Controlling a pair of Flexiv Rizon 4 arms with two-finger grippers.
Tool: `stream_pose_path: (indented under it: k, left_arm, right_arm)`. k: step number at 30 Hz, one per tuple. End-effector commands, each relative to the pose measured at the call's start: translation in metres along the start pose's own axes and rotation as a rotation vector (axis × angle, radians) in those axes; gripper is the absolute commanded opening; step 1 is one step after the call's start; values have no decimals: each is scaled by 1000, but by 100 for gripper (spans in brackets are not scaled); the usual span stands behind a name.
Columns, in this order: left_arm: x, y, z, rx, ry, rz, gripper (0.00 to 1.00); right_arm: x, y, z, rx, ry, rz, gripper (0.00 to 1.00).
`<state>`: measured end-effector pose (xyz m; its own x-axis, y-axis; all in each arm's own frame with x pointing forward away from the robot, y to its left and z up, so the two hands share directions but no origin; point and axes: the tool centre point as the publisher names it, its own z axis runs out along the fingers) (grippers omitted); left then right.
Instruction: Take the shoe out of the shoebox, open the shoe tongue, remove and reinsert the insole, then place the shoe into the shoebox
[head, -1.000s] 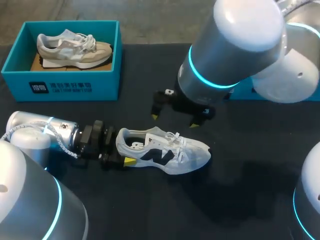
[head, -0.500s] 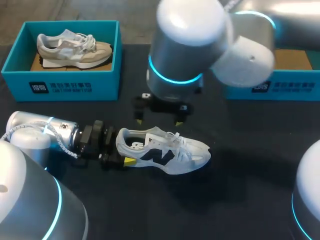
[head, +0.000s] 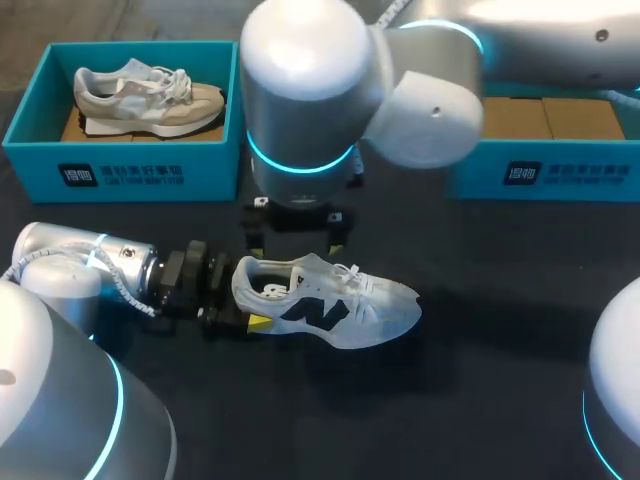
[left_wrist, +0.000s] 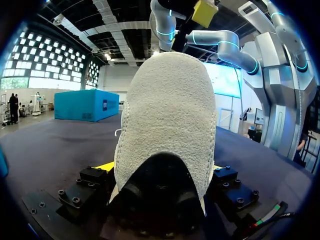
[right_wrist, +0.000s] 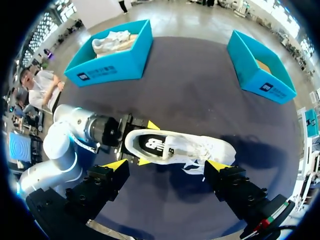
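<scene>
Your left claw (head: 243, 300) is clamped on the heel of the shoe (head: 335, 300), forearm lying low and level behind it. You're at the tongue-opening step, I judge. Your right claw (head: 297, 238) hangs over the shoe's heel end, pointing down, fingers spread wide (nothing between them). Next it must descend onto the tongue. The empty shoebox (head: 545, 175) sits well right of the shoe.
</scene>
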<state>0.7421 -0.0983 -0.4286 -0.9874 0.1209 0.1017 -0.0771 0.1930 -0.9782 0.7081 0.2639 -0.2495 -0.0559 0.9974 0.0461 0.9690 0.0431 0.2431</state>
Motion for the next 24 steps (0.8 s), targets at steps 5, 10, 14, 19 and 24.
stream_pose_path:
  k: [5,10,14,19,24]
  left_arm:
    - [-2,4,0,0,-4,0,0]
    - [-2,4,0,0,-4,0,0]
    - [-2,4,0,0,-4,0,0]
    - [-2,4,0,0,-4,0,0]
    - [-2,4,0,0,-4,0,0]
  right_arm:
    - [26,-11,32,6,-865,79,100]
    - [27,-13,43,7,-924,98,100]
    - [29,-13,54,10,-982,108,100]
    - [28,-13,60,-4,-1029,142,100]
    - [23,-13,70,-40,-1102,213,100]
